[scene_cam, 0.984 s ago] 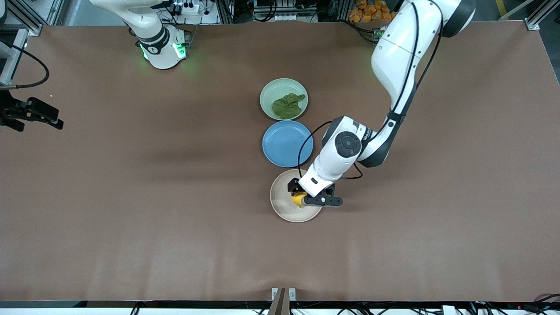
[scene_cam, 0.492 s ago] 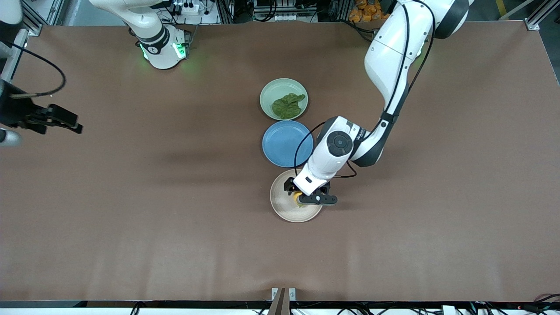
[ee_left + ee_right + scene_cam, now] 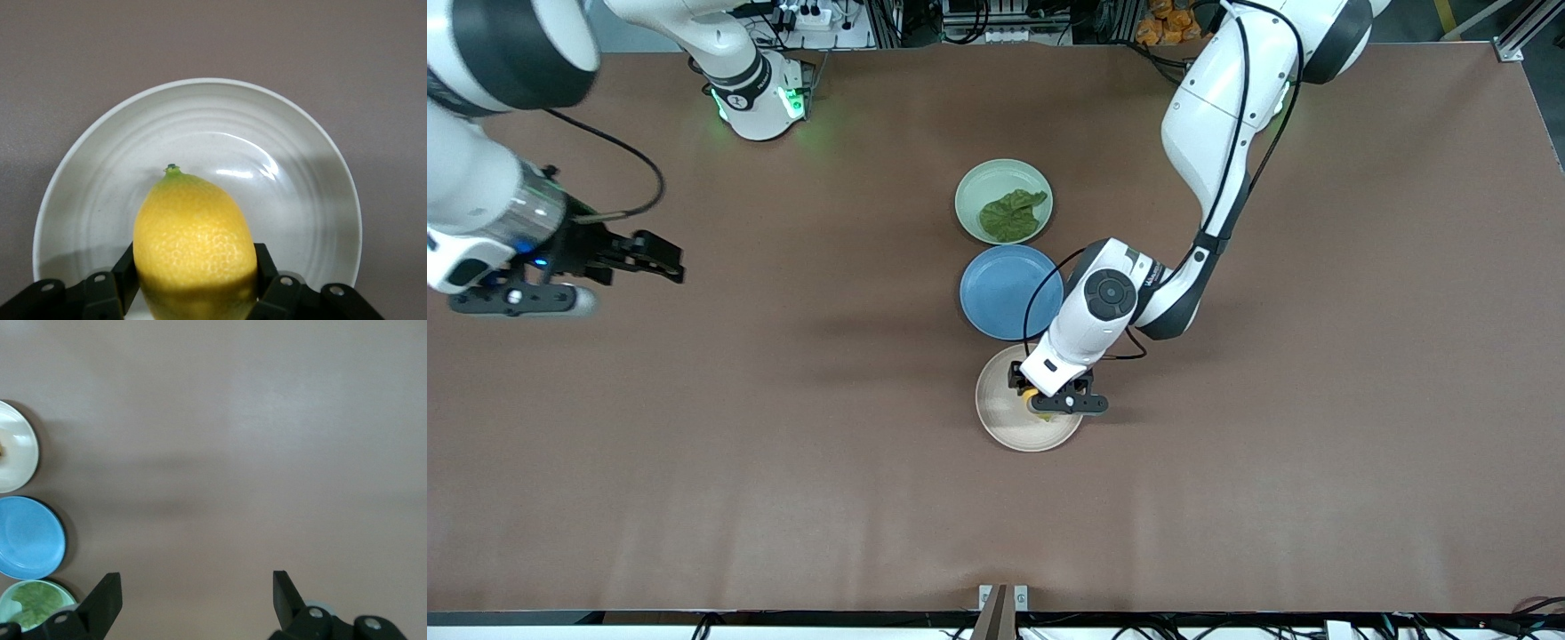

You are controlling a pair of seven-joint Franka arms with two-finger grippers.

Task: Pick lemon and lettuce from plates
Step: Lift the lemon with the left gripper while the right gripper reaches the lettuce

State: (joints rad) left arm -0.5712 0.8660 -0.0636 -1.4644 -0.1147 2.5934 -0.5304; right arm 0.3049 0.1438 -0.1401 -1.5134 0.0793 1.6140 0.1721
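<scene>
The left end effector [image 3: 1040, 404] was clamped on the lemon [image 3: 193, 243] over the beige plate [image 3: 1000, 418]. The right end effector [image 3: 193, 600], fingers apart, hung over bare surface [image 3: 783, 444], well apart from the lettuce [image 3: 1011, 213] on the mint plate [image 3: 978, 182].

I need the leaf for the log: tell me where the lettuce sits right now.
The lettuce lies in the mint green plate, the plate farthest from the front camera in the row, just past the blue plate, with no gripper near it.
</scene>
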